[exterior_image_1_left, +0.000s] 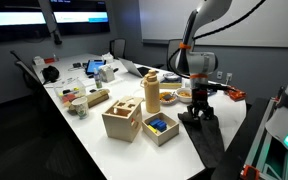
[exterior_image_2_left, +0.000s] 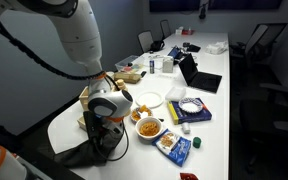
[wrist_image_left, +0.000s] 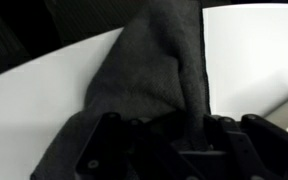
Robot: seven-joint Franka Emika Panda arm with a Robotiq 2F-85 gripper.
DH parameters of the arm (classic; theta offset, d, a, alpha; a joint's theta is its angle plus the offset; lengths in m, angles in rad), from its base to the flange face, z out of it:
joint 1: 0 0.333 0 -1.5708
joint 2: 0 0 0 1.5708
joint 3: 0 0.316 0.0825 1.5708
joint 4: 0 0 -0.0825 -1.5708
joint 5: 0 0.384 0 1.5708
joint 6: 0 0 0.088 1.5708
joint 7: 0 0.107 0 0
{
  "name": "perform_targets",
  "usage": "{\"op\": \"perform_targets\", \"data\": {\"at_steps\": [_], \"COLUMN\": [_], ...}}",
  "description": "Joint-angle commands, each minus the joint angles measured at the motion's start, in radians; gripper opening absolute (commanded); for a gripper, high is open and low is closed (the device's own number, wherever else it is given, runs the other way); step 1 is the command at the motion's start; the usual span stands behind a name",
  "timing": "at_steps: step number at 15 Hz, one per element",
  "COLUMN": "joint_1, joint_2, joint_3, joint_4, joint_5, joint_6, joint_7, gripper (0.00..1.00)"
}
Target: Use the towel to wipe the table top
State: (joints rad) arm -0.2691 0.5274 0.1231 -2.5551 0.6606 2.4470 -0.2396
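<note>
A dark grey towel [exterior_image_1_left: 206, 137] hangs from my gripper [exterior_image_1_left: 197, 106] and drapes over the near end of the white table [exterior_image_1_left: 94, 135]. In an exterior view the towel [exterior_image_2_left: 96, 150] spreads on the table's rounded end below the gripper [exterior_image_2_left: 104, 128]. In the wrist view the towel [wrist_image_left: 149, 70] fills the middle, a fold of it pinched between the fingers [wrist_image_left: 179, 125]. The gripper is shut on the towel, just above the table top.
A wooden shape-sorter box [exterior_image_1_left: 122, 119], a small wooden tray with blue pieces [exterior_image_1_left: 161, 127] and a tan bottle [exterior_image_1_left: 152, 92] stand close beside the towel. Plates, bowls of food [exterior_image_2_left: 149, 127] and snack packs [exterior_image_2_left: 174, 146] lie nearby. Laptops and chairs are farther along the table.
</note>
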Motion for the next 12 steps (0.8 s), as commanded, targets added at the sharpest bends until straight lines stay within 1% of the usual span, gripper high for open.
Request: {"op": "perform_targets", "data": {"at_steps": [1, 4, 7, 9, 10, 12], "joint_1": [0.042, 0.038, 0.007, -0.022, -0.040, -0.077], "joint_2": [-0.069, -0.076, -0.057, -0.043, -0.038, -0.027], "joint_3": [-0.118, -0.214, -0.280, -0.298, -0.293, -0.257], "joint_4": [-0.088, -0.096, -0.064, -0.037, -0.020, 0.018], "joint_5": [-0.038, -0.081, -0.118, -0.129, -0.125, -0.102], "joint_6": [0.003, 0.051, 0.127, 0.176, 0.196, 0.212], "joint_7": [0.115, 0.164, 0.181, 0.182, 0.175, 0.150], "gripper": [0.00, 0.00, 0.00, 0.00, 0.00, 0.00]}}
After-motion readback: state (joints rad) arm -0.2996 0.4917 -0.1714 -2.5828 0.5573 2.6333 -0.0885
